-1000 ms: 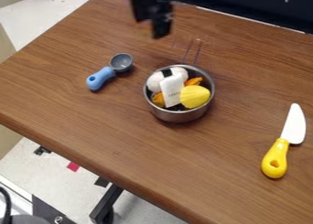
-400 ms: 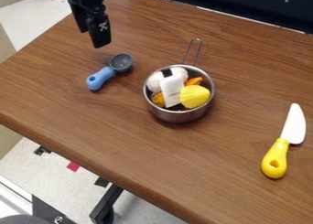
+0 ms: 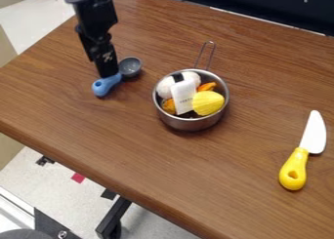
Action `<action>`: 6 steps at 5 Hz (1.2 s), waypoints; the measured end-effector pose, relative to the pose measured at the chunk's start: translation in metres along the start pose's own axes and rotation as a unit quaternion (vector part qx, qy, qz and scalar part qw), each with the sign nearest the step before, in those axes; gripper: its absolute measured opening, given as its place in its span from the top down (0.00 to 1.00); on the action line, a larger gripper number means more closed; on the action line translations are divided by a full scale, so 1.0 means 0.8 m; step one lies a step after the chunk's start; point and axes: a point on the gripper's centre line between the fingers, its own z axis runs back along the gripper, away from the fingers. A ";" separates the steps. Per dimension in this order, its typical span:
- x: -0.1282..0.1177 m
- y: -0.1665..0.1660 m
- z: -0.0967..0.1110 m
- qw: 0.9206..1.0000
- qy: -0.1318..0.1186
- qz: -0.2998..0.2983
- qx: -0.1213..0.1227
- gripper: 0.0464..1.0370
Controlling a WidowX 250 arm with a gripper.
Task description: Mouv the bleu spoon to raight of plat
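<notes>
I have my gripper [image 3: 108, 74] at the blue spoon [image 3: 114, 80], left of the metal pot [image 3: 189, 123], maybe so I can grab its easy-to-hold end, but I can't tell if the jaws are wide or narrow.

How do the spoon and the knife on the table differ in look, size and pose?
The spoon has a blue handle and a grey bowl; the knife has a yellow handle and a white blade. The knife is longer than the spoon. The spoon's bowl end is to the upper right of its handle, while the knife stretches more nearly up and down the view. Both lie on the table, and each handle has a hole.
</notes>
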 end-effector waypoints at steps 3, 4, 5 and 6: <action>-0.006 -0.029 -0.027 0.999 0.012 -0.005 0.029 0.04; 0.000 -0.032 -0.033 0.999 0.013 0.002 0.049 0.04; 0.003 -0.033 -0.034 0.998 0.011 0.018 0.054 0.08; 0.005 -0.033 -0.033 0.998 0.000 0.034 0.052 0.35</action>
